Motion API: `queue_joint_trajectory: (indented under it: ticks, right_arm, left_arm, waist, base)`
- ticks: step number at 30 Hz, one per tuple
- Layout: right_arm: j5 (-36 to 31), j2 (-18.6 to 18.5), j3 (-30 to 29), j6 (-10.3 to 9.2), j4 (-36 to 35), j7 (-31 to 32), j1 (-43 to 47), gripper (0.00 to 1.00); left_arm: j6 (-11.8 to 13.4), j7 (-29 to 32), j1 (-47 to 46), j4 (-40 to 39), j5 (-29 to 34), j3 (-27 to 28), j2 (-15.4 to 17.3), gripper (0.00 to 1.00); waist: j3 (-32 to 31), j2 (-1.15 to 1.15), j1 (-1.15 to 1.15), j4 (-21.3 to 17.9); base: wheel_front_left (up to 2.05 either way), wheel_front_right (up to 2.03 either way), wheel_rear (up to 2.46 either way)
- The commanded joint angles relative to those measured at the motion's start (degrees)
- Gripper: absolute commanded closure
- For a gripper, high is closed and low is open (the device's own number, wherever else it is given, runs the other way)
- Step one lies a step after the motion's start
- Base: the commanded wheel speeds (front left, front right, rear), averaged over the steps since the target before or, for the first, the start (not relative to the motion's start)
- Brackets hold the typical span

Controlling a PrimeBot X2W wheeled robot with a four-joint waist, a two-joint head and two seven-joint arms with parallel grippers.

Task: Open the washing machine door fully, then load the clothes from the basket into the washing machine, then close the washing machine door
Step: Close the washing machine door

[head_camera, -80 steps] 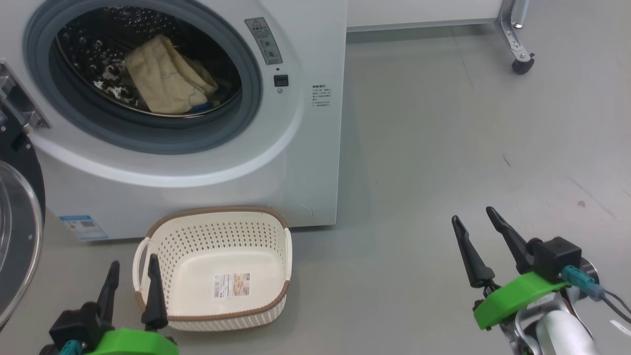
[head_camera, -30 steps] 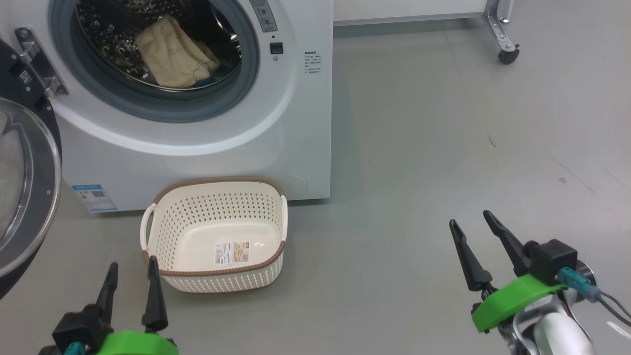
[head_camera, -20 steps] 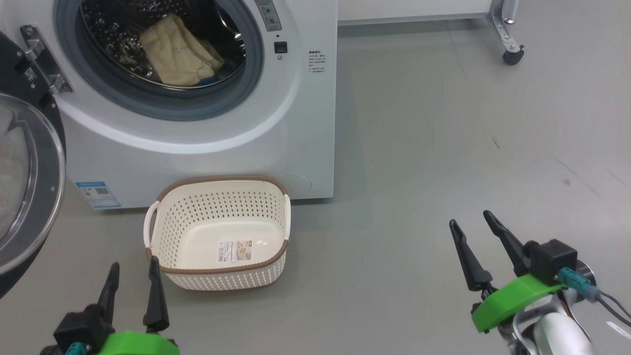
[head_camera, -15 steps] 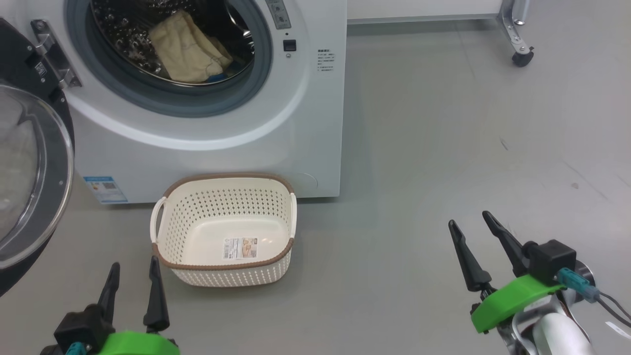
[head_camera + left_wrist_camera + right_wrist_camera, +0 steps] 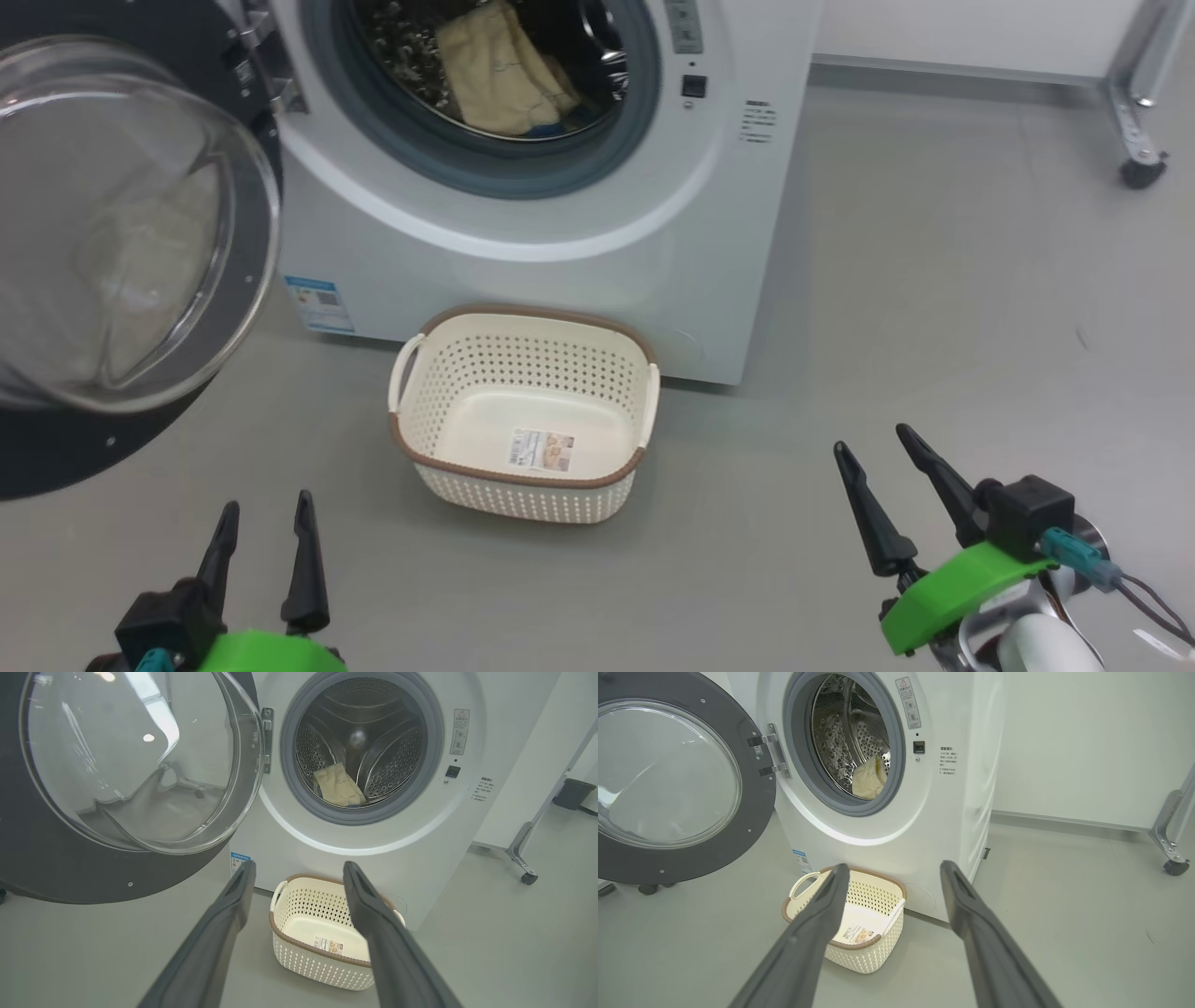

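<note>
The left hand [image 5: 266, 504] hangs low over the grey floor [image 5: 840, 280], its two long dark fingers spread wide and holding nothing. The right hand [image 5: 872, 439], well apart from it, is just as wide and also bare. Between them and a little ahead stands the small cream plastic basket with perforated sides and a brown woven-look rim [image 5: 513, 495], upright on the floor, its bare bottom showing a printed label. The basket sits just in front of the big white front-loading washing machine [image 5: 523, 280], near the blue label [image 5: 319, 303] on the machine's front. The large round glossy black door with its bulging clear glass bowl [image 5: 121, 233] is swung wide to the left. Inside the shiny steel drum [image 5: 369, 732] lie the pale cream-yellow fabric clothes [image 5: 499, 70], perhaps more than one piece; the folds make it hard to tell.
</note>
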Motion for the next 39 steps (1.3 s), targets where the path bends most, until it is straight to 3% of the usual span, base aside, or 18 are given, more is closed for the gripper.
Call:
queue_joint_trajectory:
  ticks: [1,8,17,39]
  right_arm:
    - [0.44,-0.16,1.12,-0.16,-1.95,-0.38,-1.61,0.0]
    - [1.71,-0.16,2.65,-0.16,-2.64,-0.38,-1.51,0.0]
    - [2.92,-0.16,5.67,-0.16,-2.41,-0.38,-2.17,0.0]
    - [3.98,-0.16,10.22,-0.16,0.08,-0.38,-5.96,0.0]
  left_arm:
    - [0.04,-0.62,-2.1,-1.59,0.28,2.06,1.19,0.0]
    - [0.5,-0.62,-1.46,-2.26,0.42,3.58,1.99,0.0]
    - [0.98,-0.62,-0.89,-2.9,0.67,4.13,2.16,0.0]
    - [1.68,-0.62,1.55,-6.68,0.54,8.18,1.59,0.0]
  waist:
    - [-0.25,0.0,0.0,3.71]
    - [-0.57,0.0,0.0,13.99]
    - [-1.49,0.0,0.0,22.16]
    - [-0.22,0.0,0.0,23.34]
  base:
    - [0.0,0.0,0.0]
    - [0.0,0.0,0.0]
    - [0.0,0.0,0.0]
    - [0.0,0.0,0.0]
